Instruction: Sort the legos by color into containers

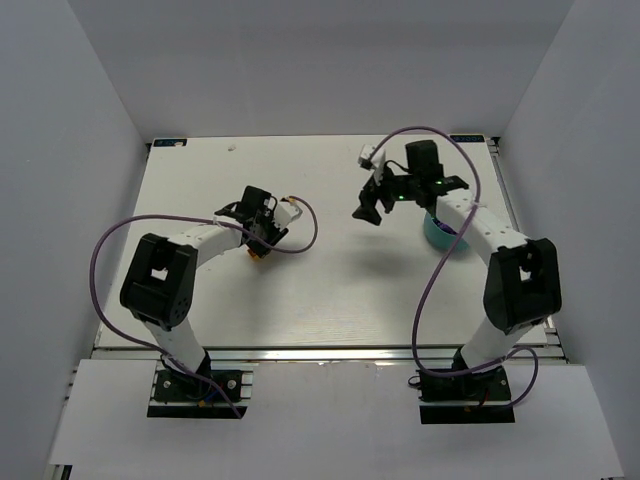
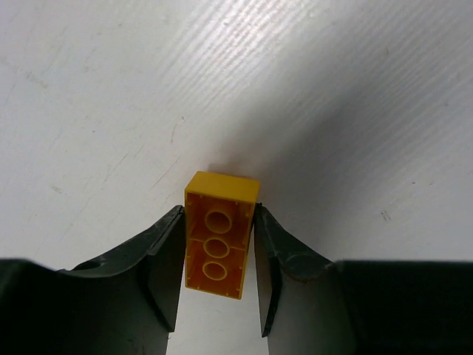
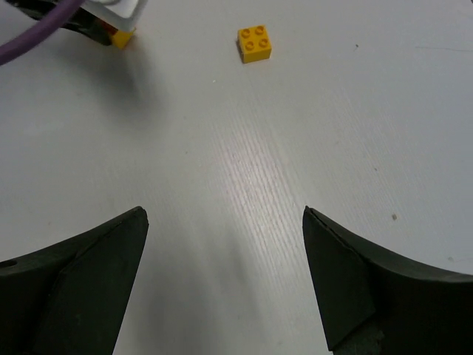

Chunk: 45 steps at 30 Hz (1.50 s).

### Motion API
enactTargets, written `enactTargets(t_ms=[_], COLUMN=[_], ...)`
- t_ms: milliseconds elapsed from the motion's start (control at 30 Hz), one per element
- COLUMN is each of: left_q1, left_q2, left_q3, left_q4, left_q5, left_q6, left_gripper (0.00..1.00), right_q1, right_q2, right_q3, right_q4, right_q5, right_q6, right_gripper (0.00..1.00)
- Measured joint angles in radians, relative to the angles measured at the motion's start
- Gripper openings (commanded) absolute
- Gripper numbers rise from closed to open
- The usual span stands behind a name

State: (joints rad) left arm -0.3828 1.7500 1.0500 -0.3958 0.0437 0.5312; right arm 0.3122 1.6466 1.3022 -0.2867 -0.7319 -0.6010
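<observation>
My left gripper (image 2: 218, 214) is shut on a yellow-orange lego brick (image 2: 218, 237), held on its long sides with its hollow underside facing the camera, low over the white table. In the top view this gripper (image 1: 262, 240) is left of centre, with the brick (image 1: 258, 254) at its tip. My right gripper (image 3: 223, 214) is open and empty above bare table, and it shows in the top view (image 1: 368, 208) right of centre. A small yellow-orange square lego (image 3: 254, 43) lies on the table ahead of it. The teal bowl (image 1: 435, 234) is mostly hidden behind the right arm.
A purple cable (image 3: 41, 26) and part of the left gripper with its brick (image 3: 122, 37) show at the top left of the right wrist view. White walls enclose the table on three sides. A small white object (image 1: 366, 154) lies near the back.
</observation>
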Motion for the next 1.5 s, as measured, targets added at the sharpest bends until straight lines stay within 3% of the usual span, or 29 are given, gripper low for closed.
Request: enactTargets(t_ms=[100,233,367,500,767,1167,1367,1467,1500], left_q1=[0.021,0.065,0.122,0.174,0.189,0.191,0.192,0.192,0.192], left_q2=[-0.037,-0.148,-0.279,-0.399,-0.542,-0.566,-0.576,-0.592,-0.598], left_q3=[0.000,0.000,-0.021,-0.076,-0.147,-0.161,-0.161,-0.161,-0.161], left_q4=[0.009,0.016,0.025,0.034,0.032,0.030,0.029,0.029,0.029], left_q5=[0.026,0.068,0.109,0.145,0.180,0.199,0.203,0.203,0.203], left_q6=[-0.093,-0.253,-0.415,-0.553,-0.711,-0.777,-0.798,-0.805,-0.807], left_gripper=[0.00,0.00,0.00,0.00,0.00,0.00,0.00,0.00,0.00], right_q1=[0.076,0.146,0.188,0.218,0.286,0.330,0.328,0.329,0.329], right_q2=[0.083,0.303,0.538,0.692,0.792,0.883,0.923,0.924,0.924], right_q3=[0.054,0.282,0.586,0.774,0.810,0.880,0.882,0.882,0.882], right_q4=[0.060,0.062,-0.004,-0.057,-0.032,0.039,0.044,0.042,0.039], right_q5=[0.103,0.142,0.168,0.185,0.243,0.314,0.320,0.320,0.322], right_q6=[0.056,0.100,0.043,-0.033,-0.057,-0.087,-0.101,-0.114,-0.118], right_gripper=[0.89,0.89,0.89,0.89,0.89,0.89,0.79,0.62,0.51])
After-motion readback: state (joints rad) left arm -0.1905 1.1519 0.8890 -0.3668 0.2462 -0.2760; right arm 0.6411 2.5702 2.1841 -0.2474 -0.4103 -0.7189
